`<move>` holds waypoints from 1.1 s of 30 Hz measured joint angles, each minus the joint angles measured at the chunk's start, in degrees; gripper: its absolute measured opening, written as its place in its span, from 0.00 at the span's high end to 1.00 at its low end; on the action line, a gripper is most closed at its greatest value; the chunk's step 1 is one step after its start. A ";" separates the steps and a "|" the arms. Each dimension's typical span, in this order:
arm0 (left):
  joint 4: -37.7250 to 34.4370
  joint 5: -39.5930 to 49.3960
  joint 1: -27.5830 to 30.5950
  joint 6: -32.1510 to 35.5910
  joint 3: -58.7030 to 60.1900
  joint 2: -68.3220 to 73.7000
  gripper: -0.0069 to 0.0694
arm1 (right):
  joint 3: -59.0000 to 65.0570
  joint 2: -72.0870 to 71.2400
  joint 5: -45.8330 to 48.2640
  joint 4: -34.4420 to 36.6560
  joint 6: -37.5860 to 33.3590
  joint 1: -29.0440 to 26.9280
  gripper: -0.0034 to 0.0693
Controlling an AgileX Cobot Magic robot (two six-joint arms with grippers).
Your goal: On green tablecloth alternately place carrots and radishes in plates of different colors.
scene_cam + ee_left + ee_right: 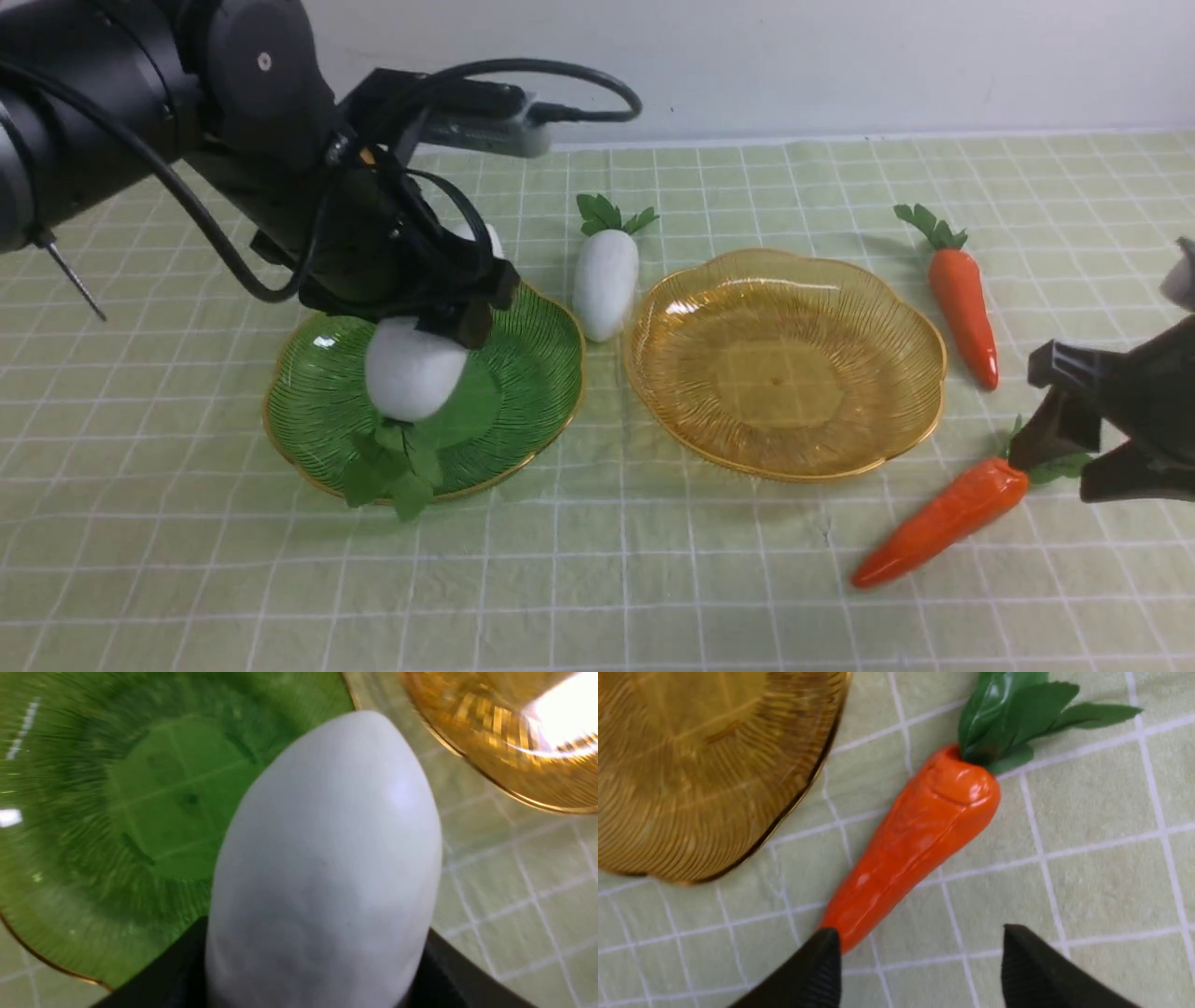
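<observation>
My left gripper (446, 319) is shut on a white radish (411, 369) and holds it, leaves hanging down, just above the green plate (313, 383). The left wrist view shows that radish (327, 849) between the black fingers (177, 970), over the green plate (117, 793). A second radish (605, 278) lies on the green tablecloth (597, 579) between the plates. The amber plate (784, 373) holds nothing. One carrot (963, 303) lies right of it, another carrot (943, 518) at its near right. My right gripper (1060, 411) is open above that carrot's (920, 844) leafy end, fingertips (822, 961) apart and empty.
A white wall runs along the cloth's far edge. The amber plate's rim (803, 793) lies close beside the near carrot. The amber plate's edge (490, 756) also shows in the left wrist view.
</observation>
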 joint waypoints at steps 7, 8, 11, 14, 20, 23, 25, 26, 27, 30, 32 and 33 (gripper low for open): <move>0.44 -6.91 5.01 0.00 -0.06 9.23 0.35 | -5.12 11.02 -2.08 0.31 0.76 0.01 0.05; 0.50 -7.25 5.07 0.00 -0.06 9.46 0.35 | -5.36 11.57 -2.08 0.37 0.77 0.01 0.05; 0.49 -9.50 5.06 0.00 -0.06 12.96 0.35 | -6.81 15.61 -2.53 0.49 1.75 0.01 0.04; 0.72 -10.05 5.06 0.05 -0.06 14.51 0.30 | -7.37 17.45 -3.68 0.54 1.98 0.01 0.08; 2.12 -8.62 5.06 0.05 -1.52 14.63 0.09 | -7.53 17.97 -4.77 -0.41 0.99 0.01 0.49; 2.17 -5.30 5.06 0.05 -4.49 14.45 0.08 | -7.53 17.48 -4.51 -3.25 0.92 -0.06 0.57; 1.95 -2.19 4.99 0.05 -8.94 14.32 0.13 | -7.38 15.19 -3.67 -5.47 0.92 -1.10 0.56; 1.58 -0.62 4.92 0.05 -11.09 14.32 0.18 | -7.32 13.40 -3.49 -5.85 0.98 -1.78 0.56; 1.27 0.73 4.61 0.25 -13.72 14.32 0.27 | -7.32 10.40 -3.52 -5.92 0.98 -2.63 0.56; 1.02 2.07 3.64 1.04 -18.69 14.32 0.52 | -8.06 5.75 -4.37 -5.60 0.68 -3.41 0.56; 0.90 1.41 2.21 1.90 -24.91 15.08 0.80 | -11.01 3.01 -5.49 -3.33 -0.81 -3.05 0.56; 0.72 1.30 2.11 2.02 -25.40 15.21 0.80 | -11.71 2.91 -5.65 -3.05 -1.17 -2.96 0.56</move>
